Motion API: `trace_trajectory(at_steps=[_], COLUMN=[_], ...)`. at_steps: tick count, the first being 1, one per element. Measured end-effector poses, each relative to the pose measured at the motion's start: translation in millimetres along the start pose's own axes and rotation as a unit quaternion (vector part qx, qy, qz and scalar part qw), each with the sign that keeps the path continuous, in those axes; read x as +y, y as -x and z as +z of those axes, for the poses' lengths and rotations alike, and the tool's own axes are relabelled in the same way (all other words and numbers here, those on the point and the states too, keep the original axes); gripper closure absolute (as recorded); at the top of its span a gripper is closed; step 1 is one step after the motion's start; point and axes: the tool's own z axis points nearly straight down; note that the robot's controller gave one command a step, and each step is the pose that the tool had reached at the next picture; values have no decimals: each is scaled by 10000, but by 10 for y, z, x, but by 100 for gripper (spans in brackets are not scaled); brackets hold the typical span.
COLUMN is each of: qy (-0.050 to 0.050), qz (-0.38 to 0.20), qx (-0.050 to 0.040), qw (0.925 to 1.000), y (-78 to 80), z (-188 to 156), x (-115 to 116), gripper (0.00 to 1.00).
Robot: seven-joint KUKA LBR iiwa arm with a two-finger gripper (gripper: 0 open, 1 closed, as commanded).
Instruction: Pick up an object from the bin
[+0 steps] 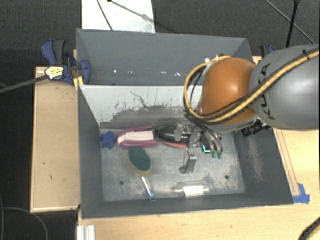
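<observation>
1. Orange domed wrist cover [225, 91] sits highest, looped by yellow-black cables [272, 86], on the grey arm [295, 99] coming in from the right.
2. Grey metal bin [165, 59]: a few loose things lie on its floor, mostly left and centre. No heap.
3. End effector [187, 168]: low over bare floor near bin centre, pointing down. Can't tell if it is spread or pressed together. Nothing seen pinched in it.
4. Pink, white and maroon oblong block [136, 138]: rear-left floor, lying flat. Looks light and slightly soft. I'd pinch it across the short width at mid-length.
5. Black-and-red glossy object [171, 135]: rear centre, just behind and left of the end effector, with its right end tucked under the wrist. It's the nearest candidate, so I treat it as the pick. Kind unclear. It looks hard and smooth, so probably slippery. I'd grip the middle across the narrow axis, not the tapered end.
6. Green oval sponge with yellow edge [140, 160]: left of centre, in front of the block. Soft and light, will squash. Easy fallback.
7. White short bar [195, 190]: near the front wall, ahead of the end effector. Likely rigid and light. It sits low and may skid.
8. Thin white handle of the green sponge, with blue tip [147, 187]: front left. Too slim for a sure pinch.
9. Small blue lump [107, 140]: far left, beside the block. Kind unclear.
</observation>
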Motion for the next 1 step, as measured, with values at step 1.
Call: trace_trajectory(at_steps=[1], qy=[4], qz=[-175], qx=[-63], qw=[9998], y=[621], z=[986], x=[476], gripper=[0])
